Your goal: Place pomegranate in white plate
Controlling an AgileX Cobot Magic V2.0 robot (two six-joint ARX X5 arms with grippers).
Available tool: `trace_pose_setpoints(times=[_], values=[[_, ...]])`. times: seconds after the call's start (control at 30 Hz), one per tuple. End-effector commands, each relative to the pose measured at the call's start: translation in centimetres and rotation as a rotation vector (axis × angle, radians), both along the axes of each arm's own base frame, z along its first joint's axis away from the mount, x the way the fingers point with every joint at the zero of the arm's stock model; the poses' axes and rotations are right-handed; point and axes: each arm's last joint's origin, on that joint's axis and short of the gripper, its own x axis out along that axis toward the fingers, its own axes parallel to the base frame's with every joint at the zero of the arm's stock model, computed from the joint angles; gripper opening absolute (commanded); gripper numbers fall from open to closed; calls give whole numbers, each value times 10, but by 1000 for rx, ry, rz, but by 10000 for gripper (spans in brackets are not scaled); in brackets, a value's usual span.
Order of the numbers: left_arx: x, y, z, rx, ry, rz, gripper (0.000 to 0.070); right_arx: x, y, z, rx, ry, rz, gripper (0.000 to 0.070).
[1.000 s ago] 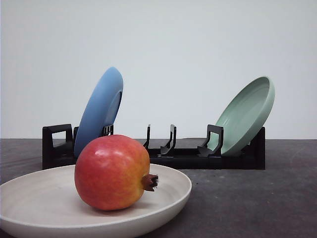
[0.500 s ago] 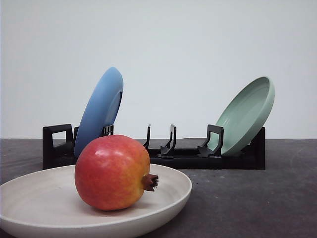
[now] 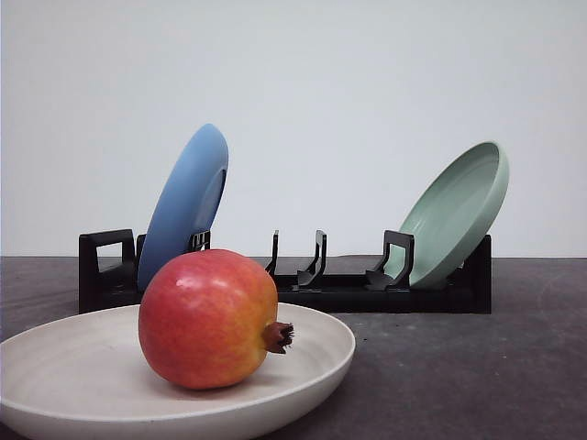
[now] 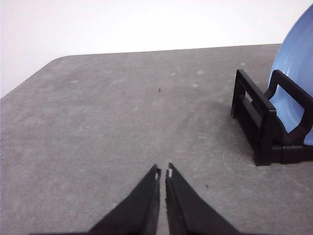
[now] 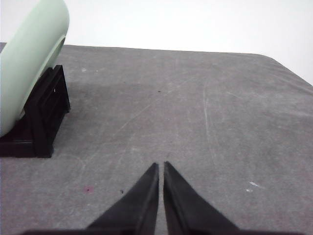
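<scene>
The left gripper (image 4: 163, 172) has its two black fingers drawn together with only a hairline gap between the tips, nothing held, poised above bare grey tabletop (image 4: 112, 127); the right gripper (image 5: 161, 166) is the same, its tapered fingers closed to a thin slit and empty over the same matte surface. Near the left gripper, in its wrist view, stands the end of a black dish rack (image 4: 264, 129) with the blue plate (image 4: 296, 73) leaning in it; in the right wrist view the rack's other end carries the pale green plate (image 5: 29, 68), also tilted. From the front, the rack (image 3: 367, 293) runs across the middle of the table, the blue plate (image 3: 183, 206) propped at its left end and the green plate (image 3: 454, 215) at its right, with empty slots between them. In front of it, close to the camera, the pomegranate (image 3: 208, 318) lies in the white plate (image 3: 64, 376), resting on its side with the dark crown pointing right. The tabletop is dark grey, lightly scuffed and speckled, with a rounded corner, and behind it is a plain white wall (image 3: 348, 92). No lettering or brand mark can be read anywhere.
</scene>
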Motion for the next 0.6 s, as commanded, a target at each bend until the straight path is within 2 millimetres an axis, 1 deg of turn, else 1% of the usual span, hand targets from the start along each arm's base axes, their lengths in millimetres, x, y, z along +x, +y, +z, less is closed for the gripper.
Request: trace_pose_setpoints(times=[0.0, 0.57], values=[[1, 0, -4, 3, 9, -3, 0, 0, 0, -1, -4, -4, 1, 11], [1, 0, -4, 3, 9, -3, 0, 0, 0, -1, -4, -4, 0, 11]])
